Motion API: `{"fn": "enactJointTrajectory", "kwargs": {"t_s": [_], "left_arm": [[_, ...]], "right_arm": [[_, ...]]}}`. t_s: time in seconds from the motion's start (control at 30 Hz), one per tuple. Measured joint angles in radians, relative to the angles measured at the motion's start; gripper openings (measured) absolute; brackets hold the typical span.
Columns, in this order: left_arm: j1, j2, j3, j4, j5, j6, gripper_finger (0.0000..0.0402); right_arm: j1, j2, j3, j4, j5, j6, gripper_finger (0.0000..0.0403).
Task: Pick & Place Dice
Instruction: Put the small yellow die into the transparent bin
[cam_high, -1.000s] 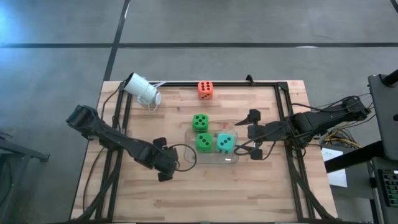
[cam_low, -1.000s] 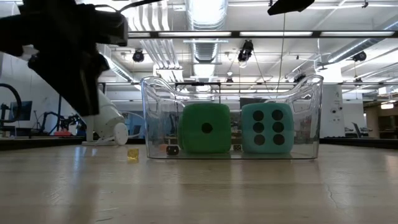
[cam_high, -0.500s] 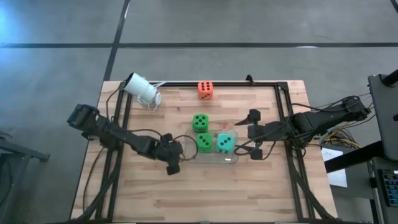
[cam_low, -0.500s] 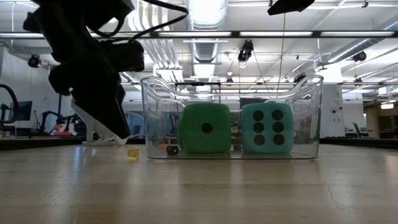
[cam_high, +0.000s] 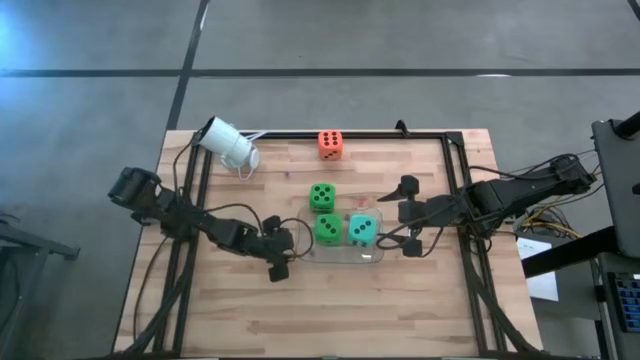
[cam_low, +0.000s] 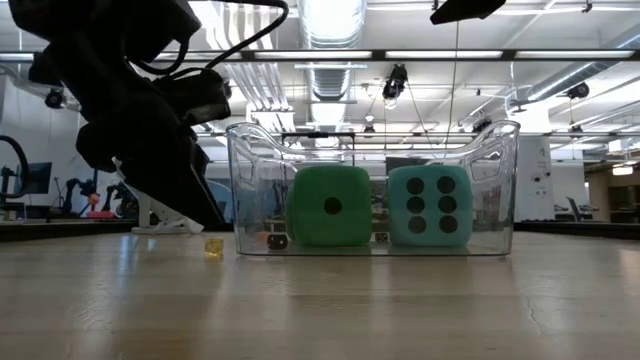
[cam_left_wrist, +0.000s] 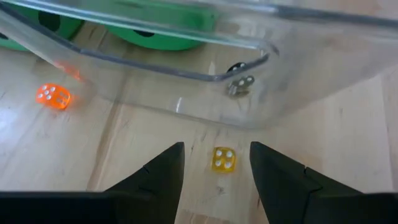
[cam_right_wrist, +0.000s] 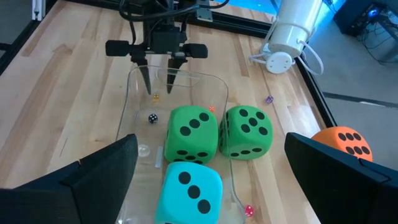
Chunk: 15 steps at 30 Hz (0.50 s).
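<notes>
Two big dice sit in the clear tray (cam_high: 368, 256): a green die (cam_high: 328, 229) and the teal die (cam_high: 361, 230). A second green die (cam_high: 322, 197) rests on the table beyond the tray, and the orange die (cam_high: 331, 145) lies near the far edge. My left gripper (cam_left_wrist: 214, 168) is open at the tray's left end, low over the table, one finger on each side of a tiny yellow die (cam_left_wrist: 223, 158) without touching it. My right gripper (cam_high: 410, 216) hangs wide open at the tray's right end.
The white cylindrical camera (cam_high: 228, 145) lies at the far left with its cable. A tiny orange die (cam_left_wrist: 53, 96) lies on the table beside the tray. A tiny black die (cam_right_wrist: 152, 118) lies inside the tray. A black frame (cam_high: 400, 135) borders the tabletop.
My left gripper has moved toward the table's right, up to the tray's left end, and has come down close to the tabletop by the tiny yellow die. The dice, the tray and my right arm have stayed put.
</notes>
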Motion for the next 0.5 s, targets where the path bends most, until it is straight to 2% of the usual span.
{"fn": "enactJointTrajectory", "kwargs": {"t_s": [0.5], "left_arm": [[0.002,0.001,-0.051,0.083,-0.004,0.004,0.0186]], "right_arm": [[0.0,0.0,0.0,0.0,0.0,0.0,0.04]]}}
